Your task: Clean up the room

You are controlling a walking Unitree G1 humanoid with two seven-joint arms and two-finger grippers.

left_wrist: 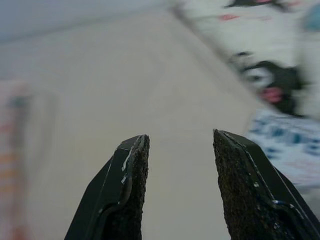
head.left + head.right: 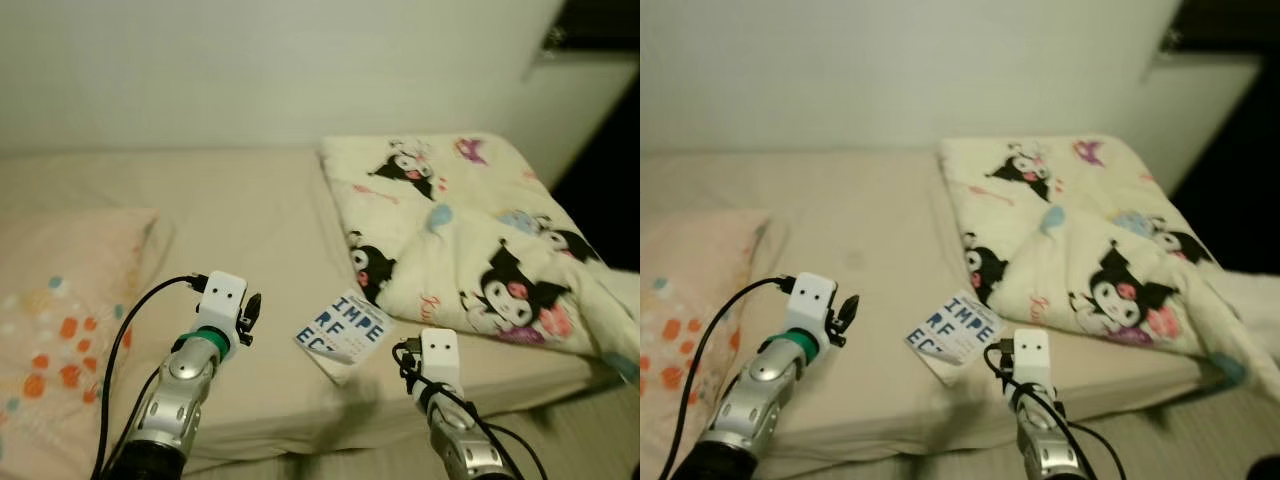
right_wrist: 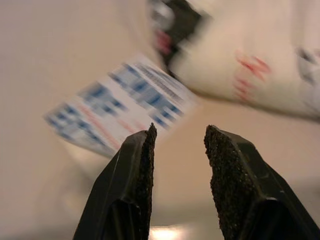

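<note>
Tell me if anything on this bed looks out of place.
The white booklet with blue lettering lies askew near the front edge of the beige mattress, beside the cream cartoon-print blanket. It looks stray. Both the left gripper and the right gripper are open, holding nothing.

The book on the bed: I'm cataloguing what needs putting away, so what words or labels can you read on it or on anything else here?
"IMPE", "RF", "EC" in large blue letters, one fragment per row, on the white cover of the book; the rows are cut off by the cover's tilt.
Smaller print on the book's top edge: too blurred to read.
Pink script on the cartoon-print blanket: too small to read.
The patterned pillow: no text.
</note>
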